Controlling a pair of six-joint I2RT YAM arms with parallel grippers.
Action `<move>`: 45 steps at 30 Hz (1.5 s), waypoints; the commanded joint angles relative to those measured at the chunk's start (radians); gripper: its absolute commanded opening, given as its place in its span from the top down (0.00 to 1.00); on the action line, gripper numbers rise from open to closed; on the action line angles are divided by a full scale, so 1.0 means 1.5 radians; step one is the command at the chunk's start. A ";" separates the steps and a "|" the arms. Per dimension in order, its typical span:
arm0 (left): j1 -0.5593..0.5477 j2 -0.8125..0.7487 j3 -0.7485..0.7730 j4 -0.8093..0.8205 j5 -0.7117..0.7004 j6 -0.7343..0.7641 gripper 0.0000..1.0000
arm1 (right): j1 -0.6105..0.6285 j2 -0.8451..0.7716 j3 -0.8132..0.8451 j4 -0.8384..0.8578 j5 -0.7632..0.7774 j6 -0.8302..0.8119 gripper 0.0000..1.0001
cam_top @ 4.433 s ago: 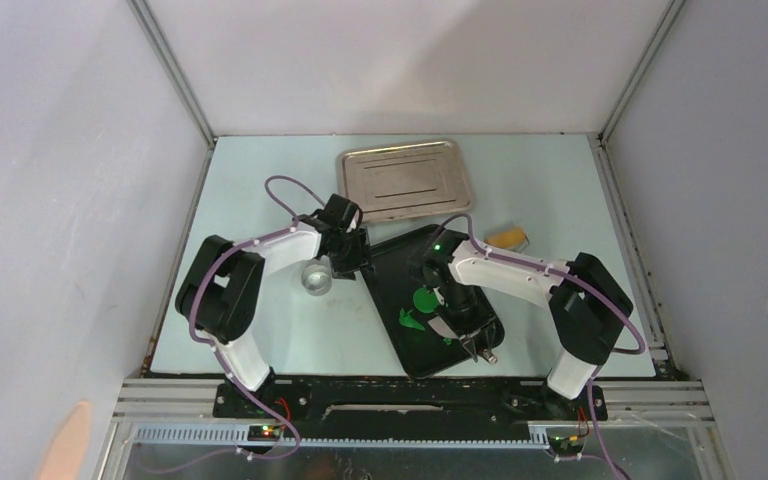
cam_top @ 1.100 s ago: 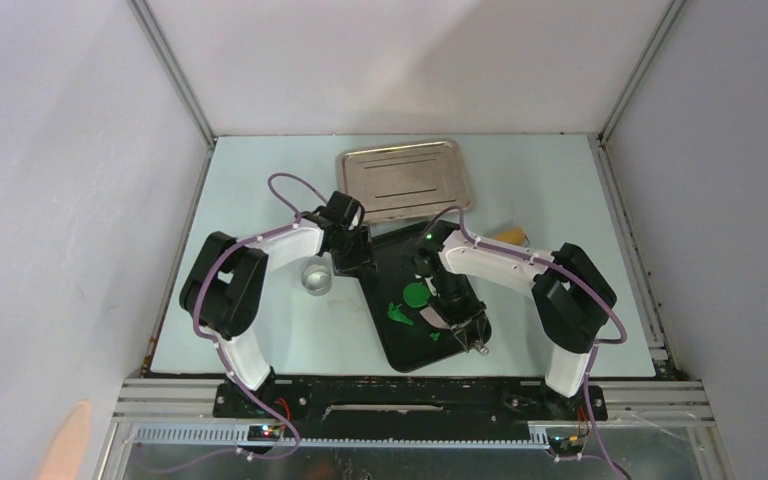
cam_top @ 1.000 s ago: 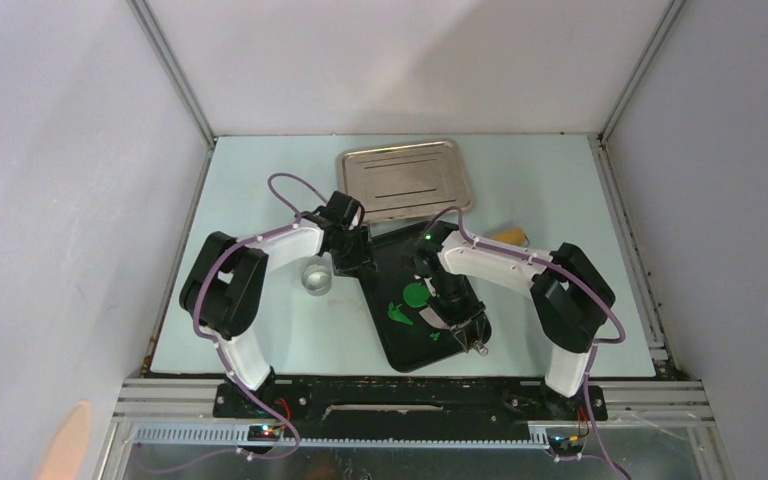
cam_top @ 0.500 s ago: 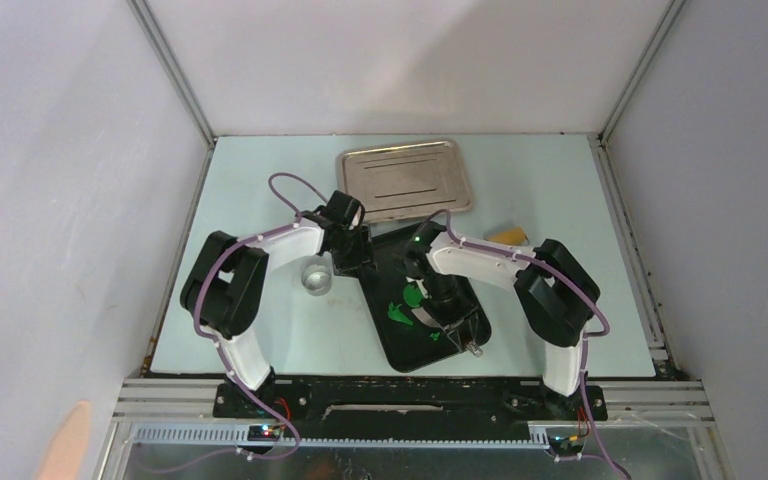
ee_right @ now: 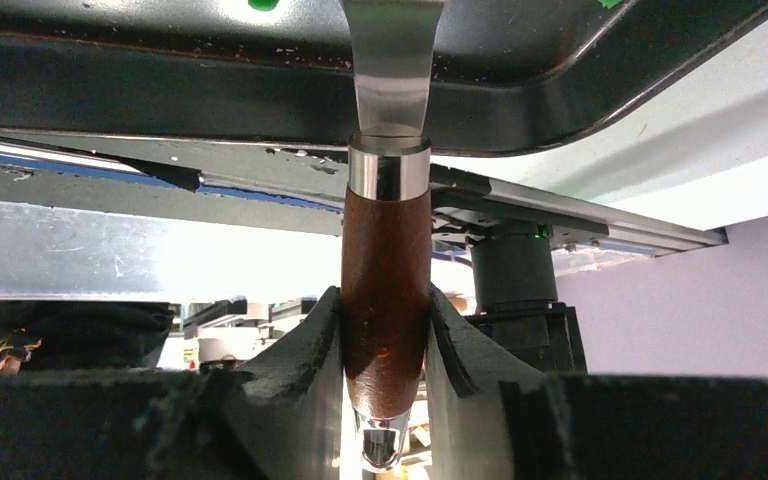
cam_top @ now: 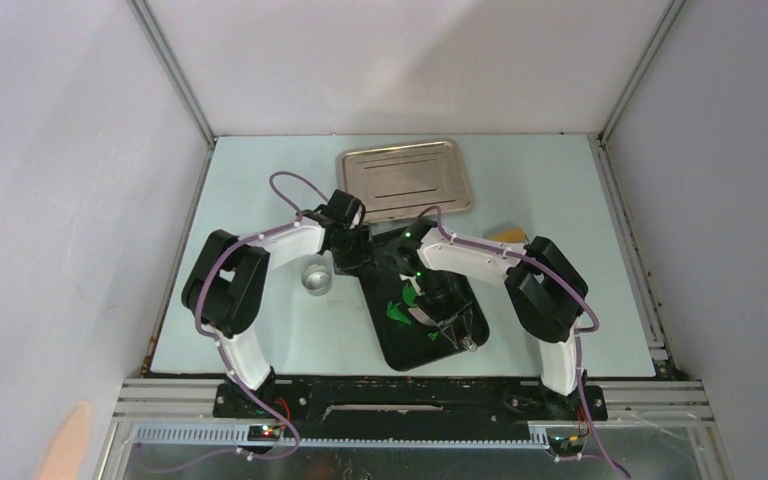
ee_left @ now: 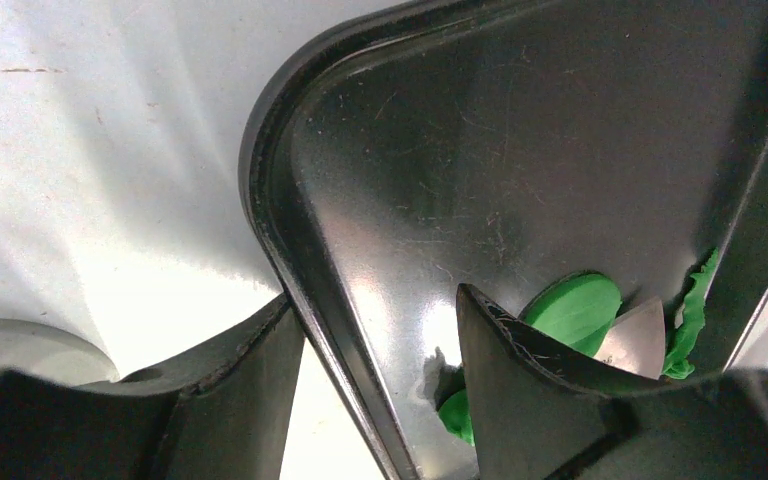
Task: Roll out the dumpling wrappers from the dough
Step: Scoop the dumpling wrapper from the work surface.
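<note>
A black tray [cam_top: 472, 322] lies at the table's centre. On it are a round green dumpling wrapper [ee_left: 575, 308] and jagged scraps of green dough [cam_top: 397, 311], also seen as dough scraps [ee_left: 695, 310] in the left wrist view. My left gripper [cam_top: 350, 260] is open at the tray's far left corner, its jaws astride the rim [ee_left: 275, 215]. My right gripper [cam_top: 448, 318] is shut on the brown wooden handle [ee_right: 385, 270] of a metal-bladed scraper. The blade tip [ee_left: 635, 335] rests on the tray beside the wrapper. In the top view the right arm hides most of the wrapper.
A small metal ring cup [cam_top: 315, 279] stands just left of the black tray. A silver tray [cam_top: 405, 180] lies at the back. A tan object [cam_top: 508, 237] sits behind the right arm. Grey walls close in the table on three sides.
Over the last second my right arm has moved slightly left over the tray, carrying the scraper along. The left gripper has stayed at the tray corner.
</note>
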 commanded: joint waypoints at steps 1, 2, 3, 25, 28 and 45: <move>-0.008 0.022 0.007 0.006 0.007 0.015 0.39 | 0.020 0.022 0.057 0.035 -0.002 -0.022 1.00; -0.009 0.023 0.007 0.008 0.008 0.014 0.39 | 0.021 0.024 0.063 0.037 -0.006 -0.022 1.00; -0.009 0.024 0.007 0.007 0.008 0.014 0.39 | 0.023 0.026 0.069 0.036 -0.007 -0.022 1.00; -0.012 0.030 0.000 0.009 0.004 0.013 0.39 | 0.013 -0.083 -0.066 0.071 -0.064 0.053 1.00; -0.012 0.028 -0.001 0.011 0.004 0.013 0.39 | 0.022 -0.092 -0.065 0.063 -0.072 0.062 1.00; -0.012 0.027 -0.007 0.021 0.010 0.008 0.39 | 0.011 -0.052 -0.015 0.072 -0.079 0.063 1.00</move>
